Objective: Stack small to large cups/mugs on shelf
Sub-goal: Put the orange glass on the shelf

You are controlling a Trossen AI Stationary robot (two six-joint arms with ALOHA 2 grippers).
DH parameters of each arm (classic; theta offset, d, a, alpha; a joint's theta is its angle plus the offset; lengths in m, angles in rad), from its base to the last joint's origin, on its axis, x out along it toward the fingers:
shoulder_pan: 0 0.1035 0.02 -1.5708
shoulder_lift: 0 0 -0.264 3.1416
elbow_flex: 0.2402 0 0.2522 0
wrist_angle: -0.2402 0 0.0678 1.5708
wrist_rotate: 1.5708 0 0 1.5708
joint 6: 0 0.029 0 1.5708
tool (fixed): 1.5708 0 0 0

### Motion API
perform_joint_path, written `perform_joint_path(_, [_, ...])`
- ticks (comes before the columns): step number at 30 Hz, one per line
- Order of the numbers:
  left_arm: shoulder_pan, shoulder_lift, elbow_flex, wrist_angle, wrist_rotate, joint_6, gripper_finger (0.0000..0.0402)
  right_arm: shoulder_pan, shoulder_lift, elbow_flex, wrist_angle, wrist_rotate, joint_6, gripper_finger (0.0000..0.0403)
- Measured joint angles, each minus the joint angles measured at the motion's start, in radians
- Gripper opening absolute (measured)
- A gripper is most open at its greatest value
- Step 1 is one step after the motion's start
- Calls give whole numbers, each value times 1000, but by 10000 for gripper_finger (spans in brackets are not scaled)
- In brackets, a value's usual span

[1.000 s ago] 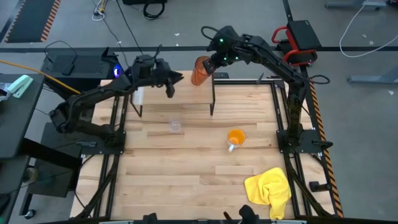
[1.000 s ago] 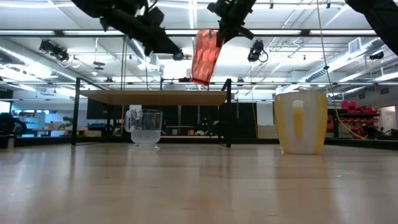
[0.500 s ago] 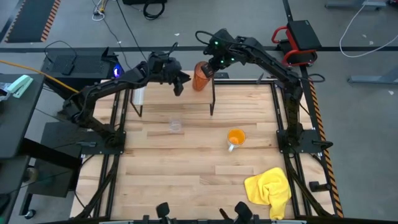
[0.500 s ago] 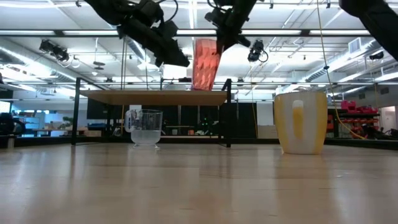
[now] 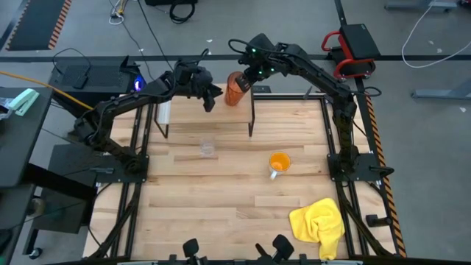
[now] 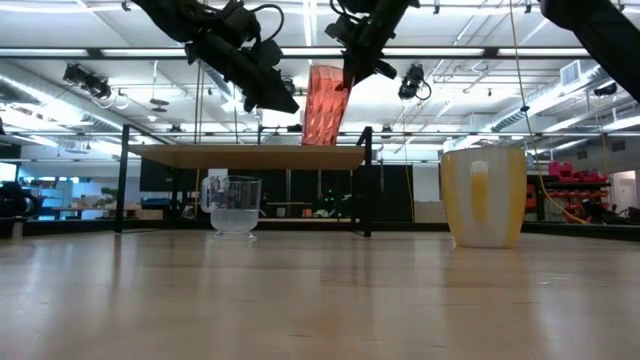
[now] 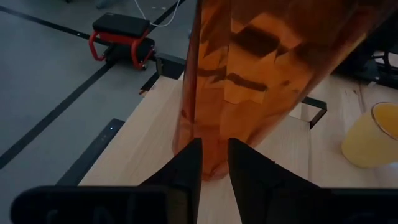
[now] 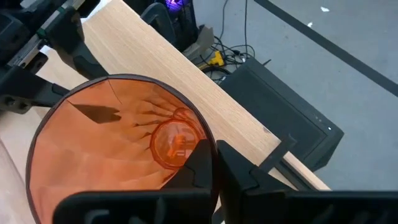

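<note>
Three vessels: right gripper pinches one tumbler rim over the shelf; left gripper narrow.

Both end effectors raised, facing.

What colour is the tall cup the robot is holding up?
Orange-red and see-through, the tumbler shows best in the low view.

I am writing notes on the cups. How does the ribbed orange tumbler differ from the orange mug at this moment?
The tumbler is tall, translucent and ribbed; the mug is shorter, opaque and has a pale handle. The tumbler is over the shelf, with the right gripper shut on its rim; the mug stands free on the table. The tumbler leans slightly; the mug is upright. Both are orange with mouths up.
</note>
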Motion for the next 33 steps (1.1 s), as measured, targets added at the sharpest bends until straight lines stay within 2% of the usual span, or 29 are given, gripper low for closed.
perform_joint_path(33, [-23, 35, 0, 17, 0, -18, 86, 0, 3, 2, 16, -2, -24, 20])
